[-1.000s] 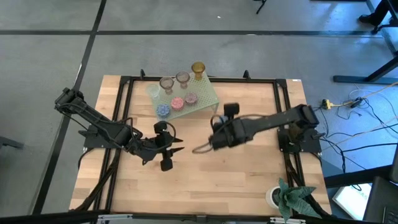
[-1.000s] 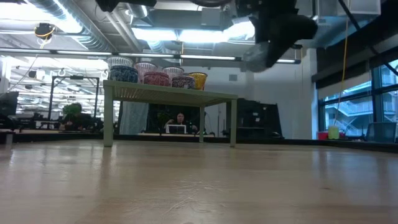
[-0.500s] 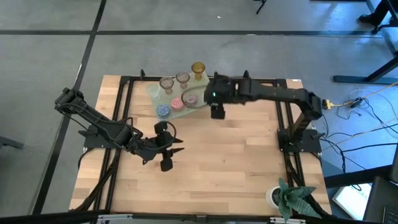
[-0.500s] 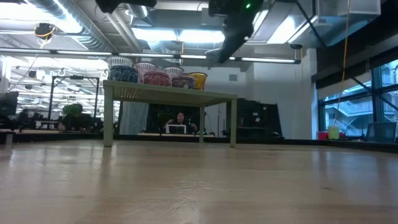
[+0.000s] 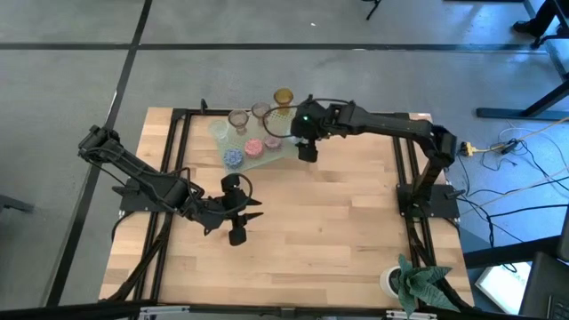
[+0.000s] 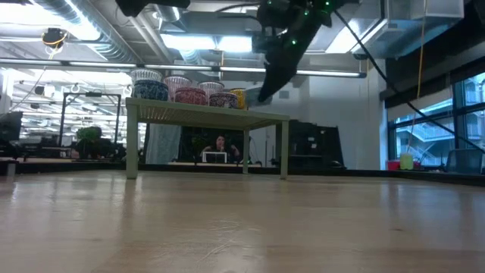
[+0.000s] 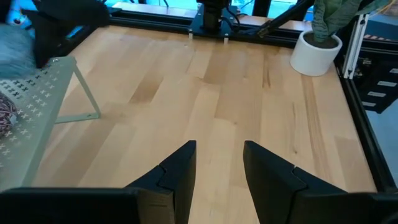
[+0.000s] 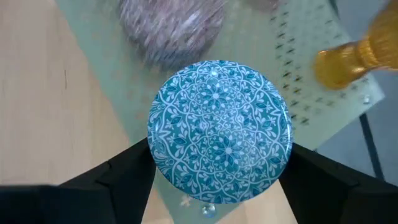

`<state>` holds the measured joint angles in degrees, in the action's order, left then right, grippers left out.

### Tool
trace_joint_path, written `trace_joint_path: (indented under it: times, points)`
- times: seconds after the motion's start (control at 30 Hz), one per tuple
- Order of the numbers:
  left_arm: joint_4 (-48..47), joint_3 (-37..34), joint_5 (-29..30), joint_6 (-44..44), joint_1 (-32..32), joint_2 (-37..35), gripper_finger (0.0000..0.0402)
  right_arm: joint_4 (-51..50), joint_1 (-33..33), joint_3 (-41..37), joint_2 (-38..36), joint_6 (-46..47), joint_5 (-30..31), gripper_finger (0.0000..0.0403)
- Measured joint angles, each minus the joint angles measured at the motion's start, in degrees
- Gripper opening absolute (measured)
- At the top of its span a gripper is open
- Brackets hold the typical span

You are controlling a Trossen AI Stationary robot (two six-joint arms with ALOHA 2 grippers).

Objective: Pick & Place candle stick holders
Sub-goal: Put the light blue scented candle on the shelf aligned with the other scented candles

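Pale wooden planks make up the tabletop [image 5: 338,222], framed by black rails and set on a grey floor. Near the far edge, left of the middle, stands a pale green perforated metal rack [image 5: 298,135] on thin legs, and the small round glass candle stick holders [image 5: 252,133] cluster on top of it: a blue patterned cup [image 5: 233,157] at the rack's near left corner, a pink cup [image 5: 253,148] beside it, two clear stemmed cups [image 5: 238,118] behind those, and an amber stemmed cup [image 5: 283,96] at the far right corner.

Over the rack's right end hangs the right gripper [image 5: 302,138]. Its two dark fingers [image 8: 118,177] stand wide and are clamped on either side of a round teal-blue patterned glass cup [image 8: 221,130], which sits just above the rack surface, close to a mauve cup [image 8: 171,28] and the amber one.

Just in front of the rack, toward the table's left side, waits the left gripper [image 5: 247,216], its fingers [image 7: 177,180] partly apart with nothing between them. At the near right corner stands a white pot holding a green plant [image 5: 407,283].
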<state>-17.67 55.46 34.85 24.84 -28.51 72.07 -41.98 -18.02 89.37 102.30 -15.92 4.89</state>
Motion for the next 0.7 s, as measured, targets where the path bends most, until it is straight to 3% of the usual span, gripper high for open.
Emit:
trace_joint_path:
  times: [0.33, 0.7]
  points:
    - [0.1, 0.0, 0.1, 0.6, 0.0, 0.0, 0.0129, 10.6, -0.7, -5.5, 0.0, -2.5, 0.4, 0.0301]
    - [0.1, 0.0, 0.1, 1.0, 0.0, 0.0, 0.0129, 11.0, -1.4, -6.9, 0.0, -2.6, 0.4, 0.0301]
